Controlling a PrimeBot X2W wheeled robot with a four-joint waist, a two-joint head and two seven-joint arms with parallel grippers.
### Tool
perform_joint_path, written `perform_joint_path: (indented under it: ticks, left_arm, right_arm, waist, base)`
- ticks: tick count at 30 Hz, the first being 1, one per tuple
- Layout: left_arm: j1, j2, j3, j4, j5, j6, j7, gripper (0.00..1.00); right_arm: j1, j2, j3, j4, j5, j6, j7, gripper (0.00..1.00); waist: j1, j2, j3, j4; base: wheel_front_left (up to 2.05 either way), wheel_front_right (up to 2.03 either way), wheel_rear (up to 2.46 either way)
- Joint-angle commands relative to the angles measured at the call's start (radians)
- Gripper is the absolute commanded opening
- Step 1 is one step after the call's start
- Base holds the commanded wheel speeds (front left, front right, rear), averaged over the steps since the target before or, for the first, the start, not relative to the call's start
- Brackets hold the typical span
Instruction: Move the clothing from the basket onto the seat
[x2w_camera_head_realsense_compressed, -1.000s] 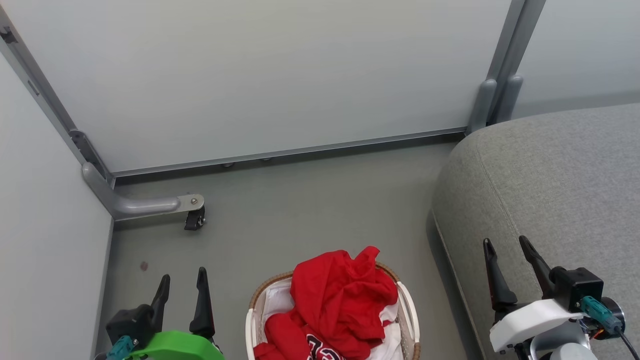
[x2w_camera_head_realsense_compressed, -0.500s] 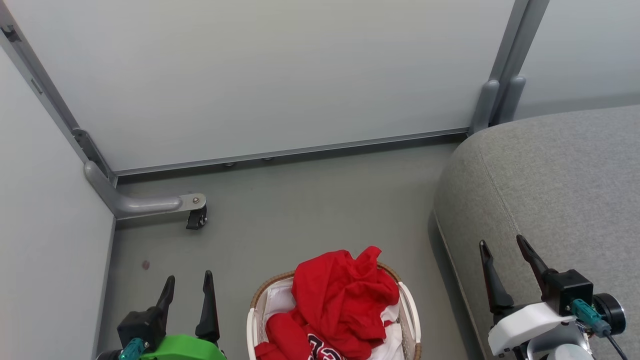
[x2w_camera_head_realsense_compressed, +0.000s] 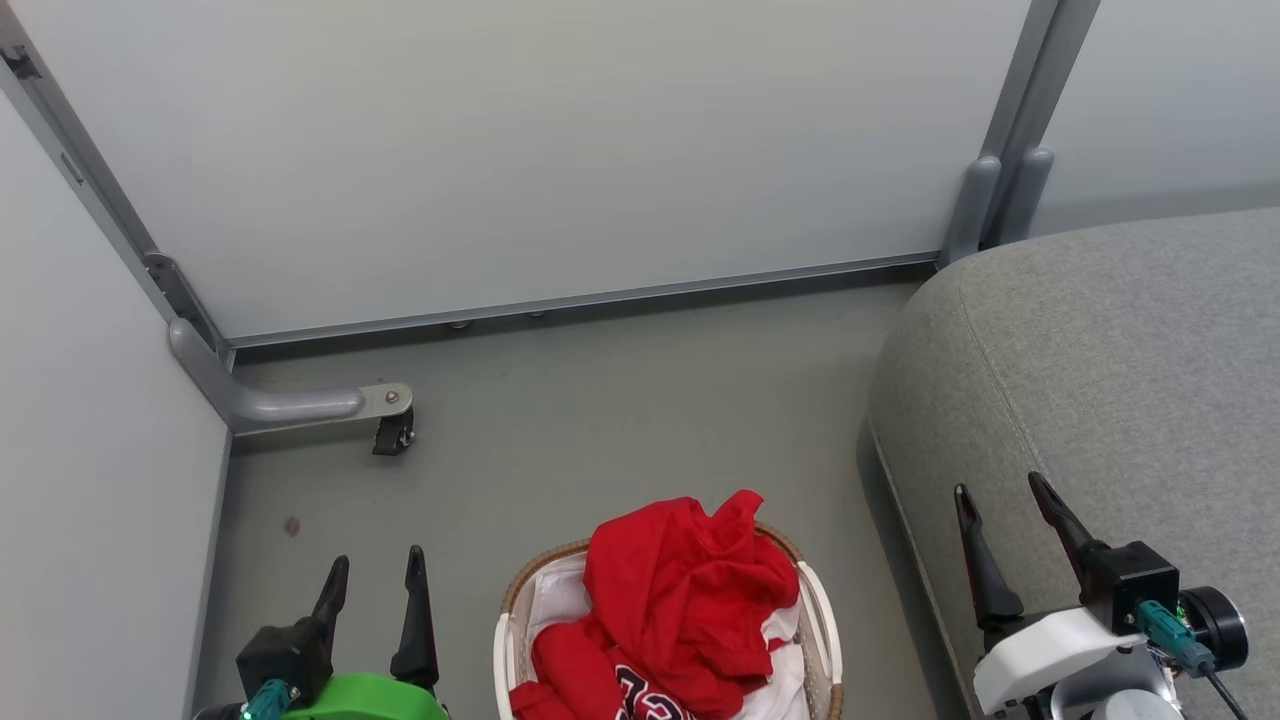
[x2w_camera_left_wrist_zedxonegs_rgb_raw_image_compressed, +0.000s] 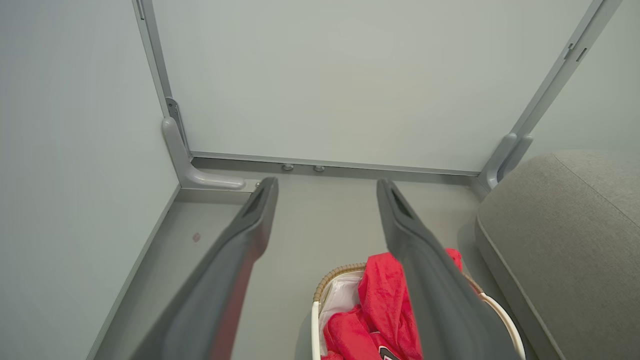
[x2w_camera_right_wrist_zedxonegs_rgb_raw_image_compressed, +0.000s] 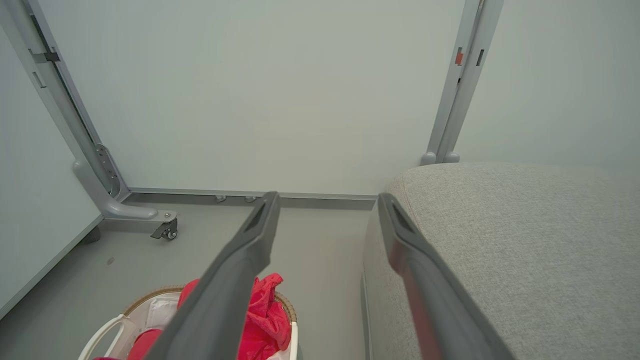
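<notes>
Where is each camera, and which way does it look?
Head view: on the head, looking down at basket and seat; left pincer, right pincer show.
Left wrist view: on that wrist, looking along its fingers at the wall.
Right wrist view: on that wrist, along its fingers, beside the seat.
All share the red clothing.

Lower left, the left gripper (x2w_camera_head_realsense_compressed: 378, 556) had dark tapered fingers on a bright green shell; lower right, the right gripper (x2w_camera_head_realsense_compressed: 998, 485) wore a white shell with a teal plug (x2w_camera_head_realsense_compressed: 1160, 625).
</notes>
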Motion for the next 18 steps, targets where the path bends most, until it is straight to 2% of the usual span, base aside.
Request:
perform_joint_path:
  ticks: [1, 12, 18]
  left_arm:
    - [0.003, 0.007, 0.004, 0.001, 0.005, 0.002, 0.0, 1.0]
    - [-0.015, 0.007, -0.005, -0.003, 0.013, -0.004, 0.0, 1.0]
    - [-0.082, 0.007, -0.041, 0.008, 0.02, -0.01, 0.0, 1.0]
  right_arm:
    - [0.009, -0.006, 0.001, 0.002, 0.002, 0.0, -0.005, 1.0]
    - [-0.012, -0.006, 0.005, -0.012, -0.001, 0.0, -0.005, 1.0]
    - [-0.061, -0.005, 0.007, -0.033, -0.008, 0.0, -0.004, 1.0]
  waist:
    - [0.0, -0.0001, 0.0, 0.0]
    - [0.0, -0.0001, 0.034, -0.01]
    - [0.0, -0.0001, 0.142, -0.033]
  base:
    - [0.0, 0.0, 0.0]
    - [0.0, 0.0, 0.0]
    - [0.0, 0.0, 0.0]
